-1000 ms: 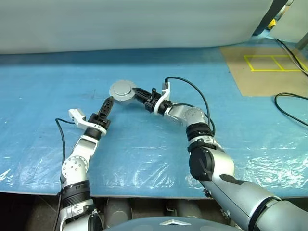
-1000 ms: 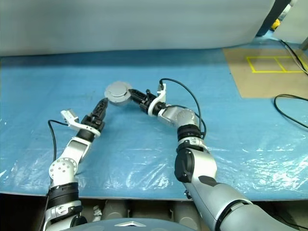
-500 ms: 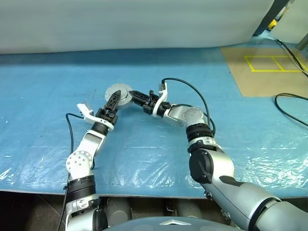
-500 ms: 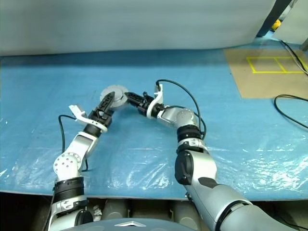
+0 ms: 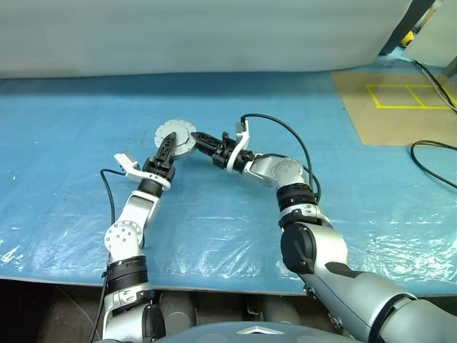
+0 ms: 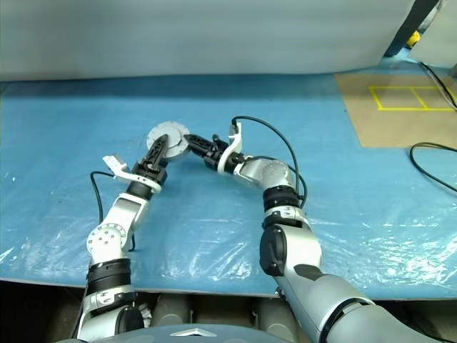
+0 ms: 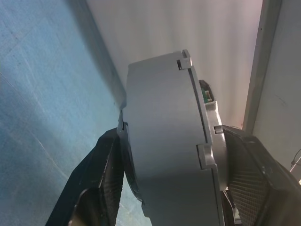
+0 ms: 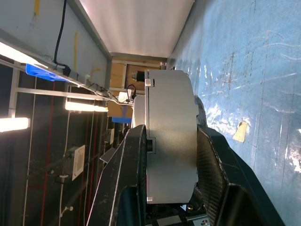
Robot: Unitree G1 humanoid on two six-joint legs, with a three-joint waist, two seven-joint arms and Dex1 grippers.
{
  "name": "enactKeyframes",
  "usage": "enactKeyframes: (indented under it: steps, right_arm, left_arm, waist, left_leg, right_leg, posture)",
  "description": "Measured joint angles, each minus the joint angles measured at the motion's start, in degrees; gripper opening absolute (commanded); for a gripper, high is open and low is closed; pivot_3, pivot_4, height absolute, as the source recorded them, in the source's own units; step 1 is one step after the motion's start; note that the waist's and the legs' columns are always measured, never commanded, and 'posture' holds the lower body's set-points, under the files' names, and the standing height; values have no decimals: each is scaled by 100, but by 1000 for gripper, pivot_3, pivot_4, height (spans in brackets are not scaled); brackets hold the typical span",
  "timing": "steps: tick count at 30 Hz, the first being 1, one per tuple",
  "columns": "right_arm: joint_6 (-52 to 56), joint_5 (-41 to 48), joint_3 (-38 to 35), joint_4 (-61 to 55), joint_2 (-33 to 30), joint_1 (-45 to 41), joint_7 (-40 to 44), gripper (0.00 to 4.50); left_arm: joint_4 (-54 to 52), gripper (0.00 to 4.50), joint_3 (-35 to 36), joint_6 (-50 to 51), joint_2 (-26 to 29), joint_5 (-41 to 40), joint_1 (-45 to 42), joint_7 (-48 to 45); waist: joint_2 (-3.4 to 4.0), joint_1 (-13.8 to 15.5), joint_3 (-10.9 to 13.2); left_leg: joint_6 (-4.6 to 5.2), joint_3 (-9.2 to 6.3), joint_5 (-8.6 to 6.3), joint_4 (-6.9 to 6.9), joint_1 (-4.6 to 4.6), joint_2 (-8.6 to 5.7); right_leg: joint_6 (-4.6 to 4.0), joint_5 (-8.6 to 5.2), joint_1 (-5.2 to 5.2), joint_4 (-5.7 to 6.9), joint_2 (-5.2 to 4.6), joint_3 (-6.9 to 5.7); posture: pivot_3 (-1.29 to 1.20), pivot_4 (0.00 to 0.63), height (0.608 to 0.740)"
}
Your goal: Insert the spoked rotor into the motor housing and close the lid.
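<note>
- The motor housing (image 5: pixel 176 135) is being held above the blue table (image 5: pixel 64 150), between both end effectors.
- The right end effector (image 5: pixel 201 138) is pinching the housing's right edge across its thickness.
- The left end effector (image 5: pixel 166 147) is straddling its left edge, fingers (image 7: pixel 101 179) alongside both faces; contact unclear.
- Both arms are reaching forward, converging.

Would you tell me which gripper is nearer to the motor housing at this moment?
Neither is clearly nearer. The right gripper is shut on the motor housing from its right side, and the left gripper has its fingers around the housing from the near-left.
</note>
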Motion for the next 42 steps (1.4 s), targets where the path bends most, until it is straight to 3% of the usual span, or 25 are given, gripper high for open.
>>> enactKeyframes:
  steps: [3, 12, 18, 23, 32, 42]
  right_arm:
    - [-7, 0, 8, -4, -2, 16, 0, 1086]
    - [67, 81, 210, -353, -11, 163, 153, 4062]
    - [-137, 103, 212, -272, -13, 161, 68, 4062]
    - [-282, 76, 364, -326, -18, 159, 119, 4062]
    - [-300, 6, 764, -579, -19, 163, 288, 4062]
    - [-291, 6, 857, -700, -23, 202, 310, 4062]
  left_arm:
    - [53, 2653, -17, -3, 5, 3, -11, -9]
    - [175, 2653, 49, -34, -126, -103, -99, 91]
    - [452, 2653, 368, -363, -389, -304, -239, 209]
    - [866, 2653, 848, -1191, -274, -148, -451, 244]
    - [2924, 2653, 1693, -3040, 715, 641, -1273, -149]
    - [4615, 2653, 2021, -3874, 1346, 1057, -1738, -770]
  waist:
    - [0, 0, 0]
    - [0, 2, 0]
    - [0, -1, 0]
    - [-1, -11, 0]
    - [-10, 4, -3]
    - [-16, 0, -4]
  left_leg:
    - [0, -1, 0, 2, 0, 0]
    - [0, -4, 0, 7, -1, -1]
    - [0, -5, 0, 9, -1, 0]
    - [0, -9, 0, 9, 3, 1]
    - [1, -17, 1, 16, 3, -4]
    - [-2, -16, 0, 15, 57, -4]
  right_leg:
    - [0, 0, 1, 1, 0, 0]
    - [2, 3, 4, 1, 0, 0]
    - [1, 5, 5, 1, 1, 0]
    - [1, 6, 7, 0, 4, 0]
    - [11, 12, 11, -1, 2, 0]
    - [10, 12, 51, 7, -1, 2]
  posture:
    - [0, 150, 740]
    - [0, 150, 740]
    - [0, 150, 740]
    - [0, 150, 740]
    - [0, 150, 740]
    - [0, 150, 740]
